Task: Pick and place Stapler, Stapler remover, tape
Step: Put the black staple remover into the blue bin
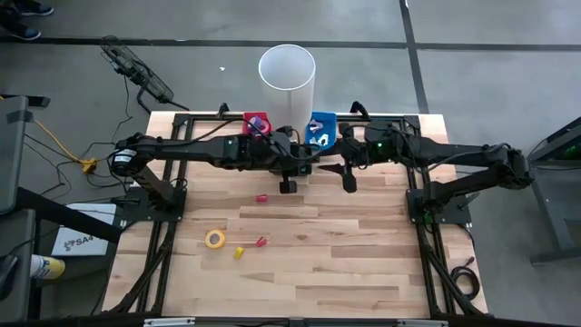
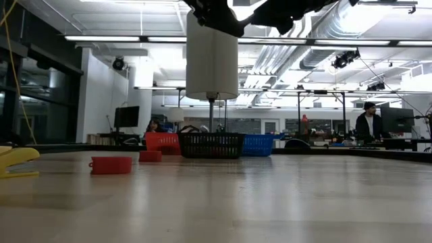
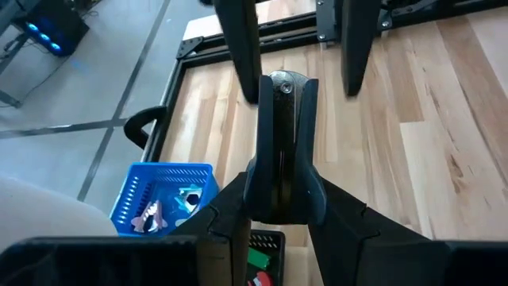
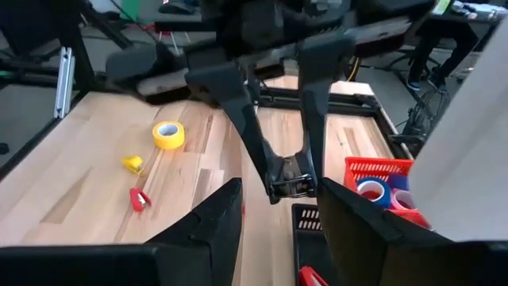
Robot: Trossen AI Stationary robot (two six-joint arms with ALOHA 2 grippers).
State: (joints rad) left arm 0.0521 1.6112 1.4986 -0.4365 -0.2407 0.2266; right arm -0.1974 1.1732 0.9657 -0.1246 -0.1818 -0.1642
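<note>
A black stapler (image 3: 283, 135) hangs in the air above the baskets at the table's far middle, with my left gripper (image 3: 282, 191) shut on it. My right gripper (image 4: 279, 195) faces it from the right, open. Its two fingers (image 3: 240, 48) flank the stapler's free end without clearly touching it. A yellow tape roll (image 1: 215, 239) lies flat on the boards. A small yellow remover (image 1: 239, 252) and a red one (image 1: 261, 242) lie beside it. More tape rolls (image 4: 373, 191) sit in the red basket (image 4: 381, 165). My left gripper pinches the stapler's wider rear end (image 3: 282, 202) between its two fingers. The fingers come from the table's left, slanting a little downward, and lie along the stapler. The stapler sticks out past the fingertips toward the right arm, lifted clear of table and baskets.
A tall white cylinder (image 1: 287, 77) stands at the far edge behind the baskets. Left to right, the baskets are red (image 1: 257, 122), black (image 2: 212, 144) and blue (image 1: 322, 130), each with small items inside. A small pink piece (image 1: 261, 197) lies mid-table. Bare boards stretch toward the near edge.
</note>
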